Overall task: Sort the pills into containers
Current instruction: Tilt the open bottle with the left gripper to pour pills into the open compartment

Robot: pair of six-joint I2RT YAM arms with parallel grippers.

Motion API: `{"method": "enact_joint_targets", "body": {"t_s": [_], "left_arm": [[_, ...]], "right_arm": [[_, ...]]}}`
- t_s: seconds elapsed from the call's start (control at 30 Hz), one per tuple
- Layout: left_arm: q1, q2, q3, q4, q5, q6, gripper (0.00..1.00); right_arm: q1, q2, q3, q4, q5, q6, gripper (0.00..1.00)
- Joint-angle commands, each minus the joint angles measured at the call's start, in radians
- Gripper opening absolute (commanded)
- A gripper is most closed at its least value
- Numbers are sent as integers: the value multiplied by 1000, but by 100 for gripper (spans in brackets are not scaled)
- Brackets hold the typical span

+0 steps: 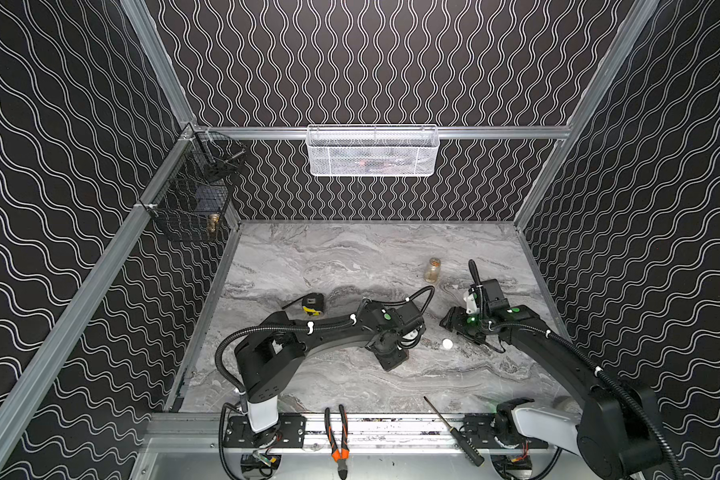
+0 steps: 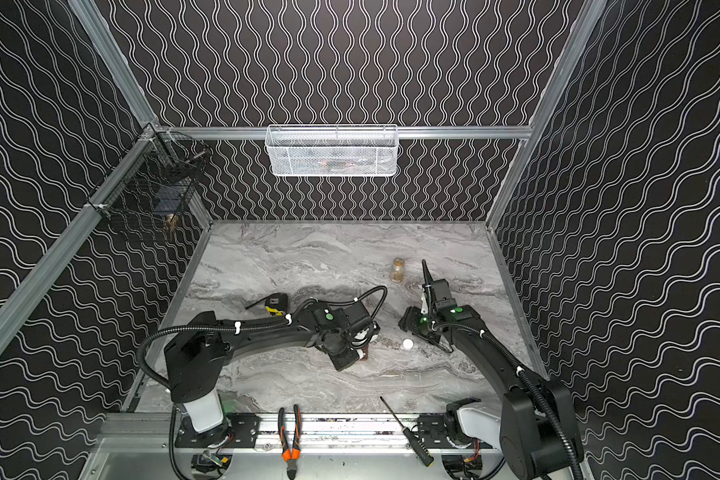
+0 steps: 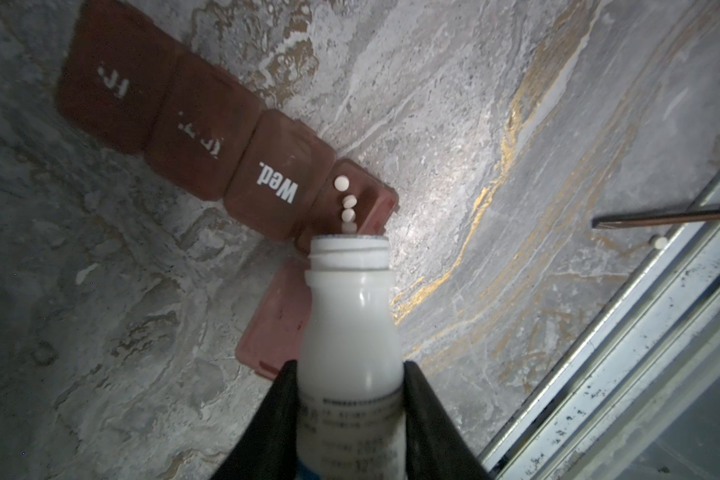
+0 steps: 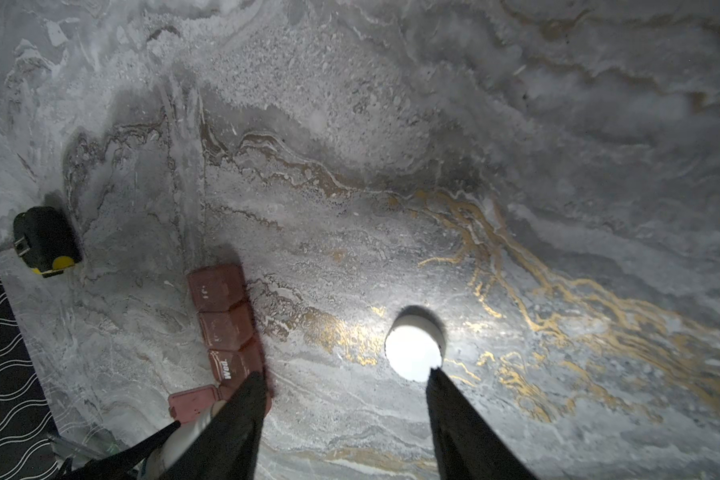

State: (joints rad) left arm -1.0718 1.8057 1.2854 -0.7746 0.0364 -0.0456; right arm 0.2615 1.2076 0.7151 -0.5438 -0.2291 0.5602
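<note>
The containers (image 3: 192, 124) form a reddish-brown strip of four joined compartments on the marble table; three lids are shut, one marked "Wed.". The end compartment (image 3: 362, 195) is open, its lid (image 3: 279, 320) folded back. My left gripper (image 3: 350, 365) is shut on a white uncapped pill bottle (image 3: 350, 316), tipped with its mouth over that open compartment. Small round white pills (image 3: 342, 183) lie and drop inside it. My right gripper (image 4: 345, 374) hangs open and empty above the table, beside the bottle's white cap (image 4: 414, 347). The strip (image 4: 225, 320) also shows there.
A stray pill (image 3: 659, 242) lies by the front rail. In both top views: white cap (image 1: 447, 343), glass jar (image 1: 433, 270), tape measure (image 1: 313, 303), pliers (image 1: 336, 436) and screwdriver (image 1: 454, 430) at the front rail, white basket (image 1: 373, 151) and black wire basket (image 1: 196, 195) on walls.
</note>
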Motion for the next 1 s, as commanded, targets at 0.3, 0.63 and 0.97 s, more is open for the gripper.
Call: {"method": "enact_joint_targets", "body": {"t_s": [0.3, 0.63, 0.97], "left_arm": [[1, 7, 16, -17, -2, 21, 0], [1, -30, -42, 71, -3, 10, 0], [1, -63, -96, 154, -1, 6, 0]], "right_arm": [[0, 9, 5, 13, -3, -6, 64], [1, 12, 4, 12, 2, -9, 64], [-1, 12, 7, 2, 12, -8, 64]]}}
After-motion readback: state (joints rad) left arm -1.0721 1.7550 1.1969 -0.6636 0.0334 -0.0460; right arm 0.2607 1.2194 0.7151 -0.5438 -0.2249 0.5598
